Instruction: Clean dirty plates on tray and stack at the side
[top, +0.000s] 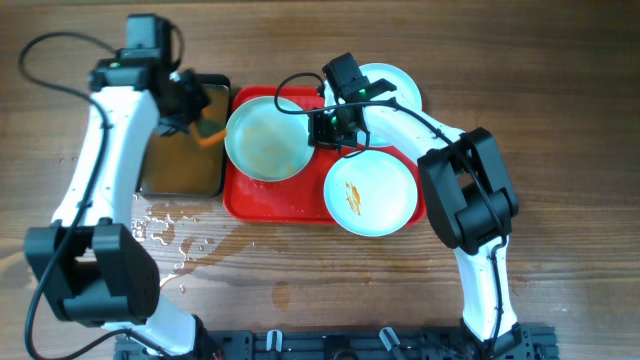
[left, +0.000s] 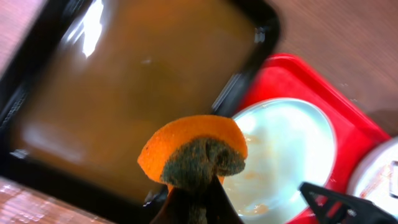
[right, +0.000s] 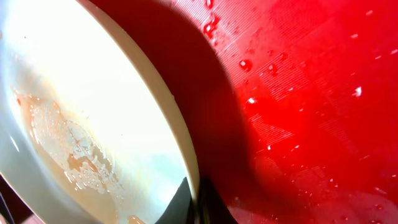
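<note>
The tray (top: 300, 205) is a red plastic rectangle with rounded corners and a low rim, lying mid-table. Up close, its floor shows a fine ribbed grain beaded with water drops. Three round, shallow, glossy white plates rest on it.

The wet plate (top: 265, 138) sits at the tray's left end, its hollow filmed with thin brownish water and a pale orange smear. The streaked plate (top: 370, 193) lies at the right corner nearer the robot, overhanging the rim, with orange-brown streaks at its centre. The far plate (top: 398, 82) is at the other right corner, partly hidden under the right arm.

The right gripper (right: 194, 200) pinches the wet plate's thin right rim, its dark fingers pressed against either face. The plate throws a deep shadow on the tray beside it.

The left gripper (left: 194, 198) is clamped on a sponge (left: 193, 152), a curved piece of bright orange foam with a coarse dark-green scouring face. It hangs above the right edge of the pan (top: 150, 188), just beside the wet plate. The pan is black and rectangular with rounded corners, full of murky brown water, and sits right against the tray's left side.

The table (top: 560, 80) is brown wood with visible grain. A puddle (top: 175, 235) of clear water spreads over it in front of the pan.
</note>
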